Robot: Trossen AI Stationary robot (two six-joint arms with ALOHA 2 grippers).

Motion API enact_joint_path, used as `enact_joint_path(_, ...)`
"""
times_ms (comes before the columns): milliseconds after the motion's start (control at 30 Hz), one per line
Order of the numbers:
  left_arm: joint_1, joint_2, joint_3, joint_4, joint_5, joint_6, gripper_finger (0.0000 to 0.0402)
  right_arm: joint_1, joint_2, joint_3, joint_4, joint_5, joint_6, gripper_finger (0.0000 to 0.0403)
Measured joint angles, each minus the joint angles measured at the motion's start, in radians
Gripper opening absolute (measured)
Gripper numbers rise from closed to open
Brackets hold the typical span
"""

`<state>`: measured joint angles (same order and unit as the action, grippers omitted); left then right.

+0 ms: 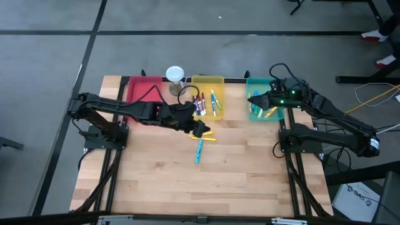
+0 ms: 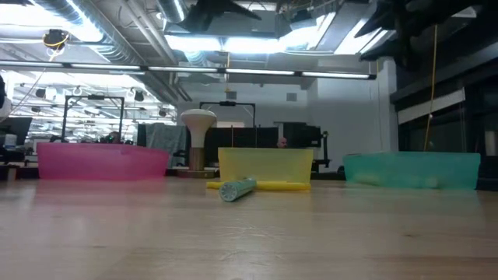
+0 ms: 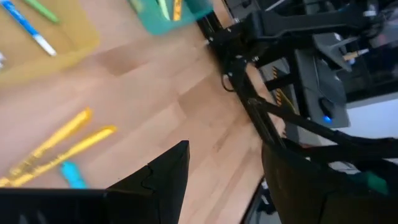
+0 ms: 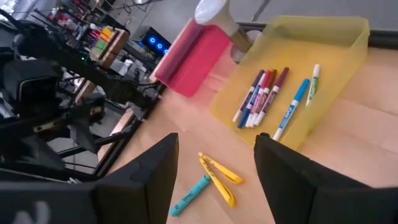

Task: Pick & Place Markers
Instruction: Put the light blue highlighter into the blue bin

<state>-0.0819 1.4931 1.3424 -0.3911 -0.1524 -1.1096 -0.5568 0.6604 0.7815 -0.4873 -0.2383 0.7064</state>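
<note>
Left gripper (image 1: pixel 200 130) open, empty, above yellow markers (image 1: pixel 203 136); right gripper (image 1: pixel 253 100) open over teal tray (image 1: pixel 250 81).

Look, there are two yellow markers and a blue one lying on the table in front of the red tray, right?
Almost. The two yellow markers and the blue marker do lie on the table, but in front of the yellow tray, not the red tray, which stands farther left. The high view shows it, and the right wrist view agrees.
</note>
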Motion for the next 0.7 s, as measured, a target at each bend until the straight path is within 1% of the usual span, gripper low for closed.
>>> enact_joint_path(100, -0.019, 0.011, 0.002, 0.080, -0.009, -0.017, 0.0194, 0.000, -0.014, 0.000, 0.000, 0.000, -0.006, 0.0205)
enact_joint_path(300, -0.050, 0.050, -0.001, 0.184, -0.011, -0.064, 0.0193, 0.000, -0.018, 0.000, 0.000, 0.000, -0.008, 0.0205)
enact_joint_path(367, -0.059, 0.068, 0.000, 0.251, -0.009, -0.081, 0.0193, 0.000, -0.017, 0.000, 0.000, 0.000, -0.011, 0.0205)
enact_joint_path(467, -0.072, 0.085, 0.000, 0.286, -0.008, -0.107, 0.0193, 0.000, -0.018, 0.000, 0.000, -0.002, -0.011, 0.0205)
enact_joint_path(700, -0.092, 0.114, 0.000, 0.248, -0.014, -0.167, 0.0193, -0.001, -0.018, 0.000, -0.002, -0.009, -0.033, 0.0205)
